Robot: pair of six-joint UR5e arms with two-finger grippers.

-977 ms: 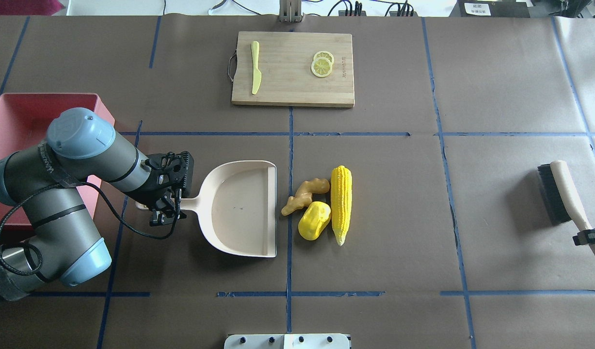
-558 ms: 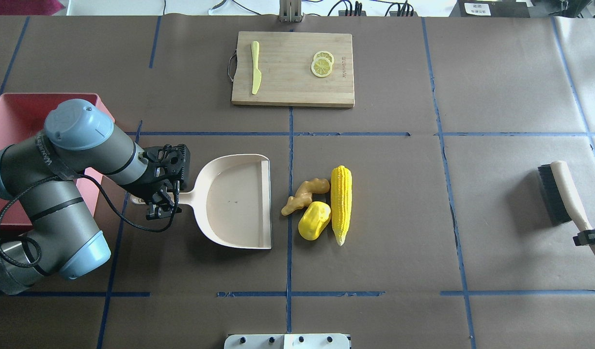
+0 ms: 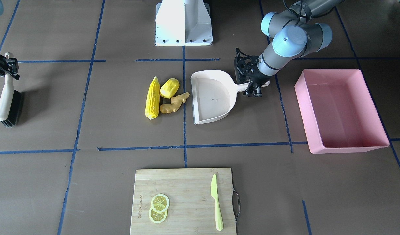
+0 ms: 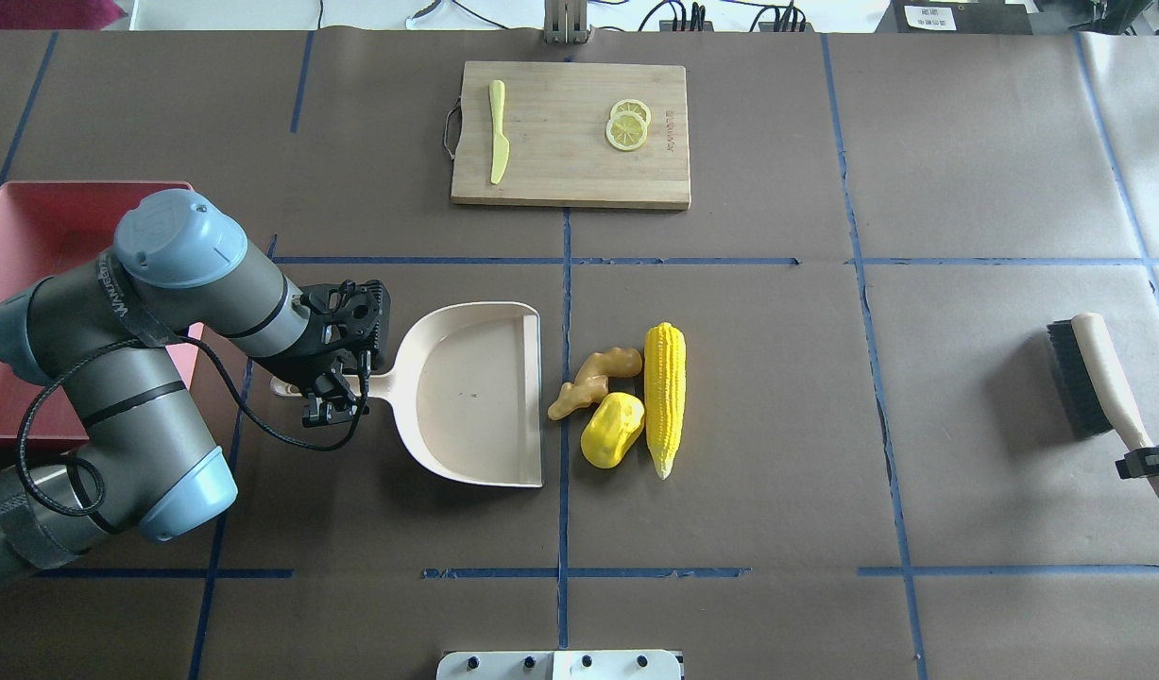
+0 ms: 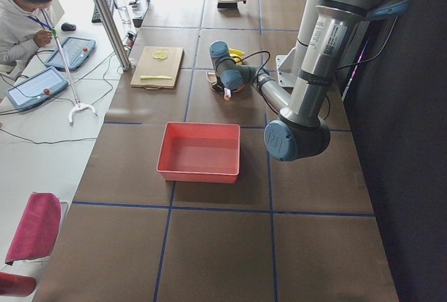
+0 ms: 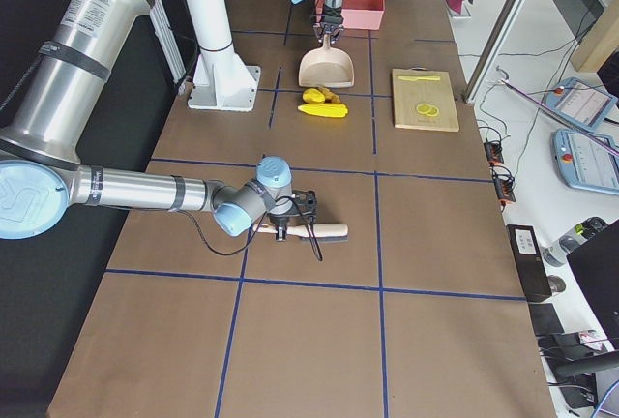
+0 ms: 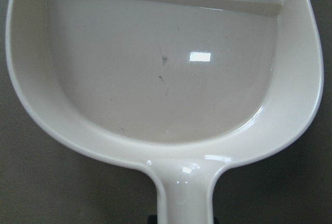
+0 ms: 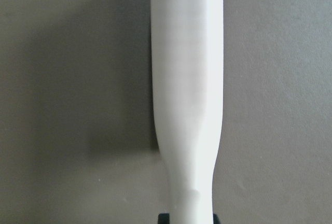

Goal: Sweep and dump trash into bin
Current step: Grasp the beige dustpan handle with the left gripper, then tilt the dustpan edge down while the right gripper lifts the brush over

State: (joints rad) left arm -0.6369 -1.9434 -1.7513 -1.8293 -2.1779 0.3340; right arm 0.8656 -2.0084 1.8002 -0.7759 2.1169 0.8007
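Nearest the robot's side of the brown table (image 4: 787, 453), the left pincer (image 4: 332, 387) is closed on the handle of a cream plastic dustpan (image 4: 475, 397), which lies flat. Just beside its open edge, on the table, lie a knobbly tan-orange ginger root (image 4: 593, 378), a short lumpy yellow vegetable (image 4: 612, 430) and a long yellow corn cob (image 4: 664, 397). The right pincer (image 4: 1146, 463) grips a black-bristled brush (image 4: 1099, 368) by its pale handle. The large pink rectangular plastic tub (image 3: 340, 111) stands behind the left arm. Farther away, a bamboo cutting board (image 4: 560, 175) carries two lemon slices (image 4: 627, 126) and a lime-green plastic knife (image 4: 497, 132).
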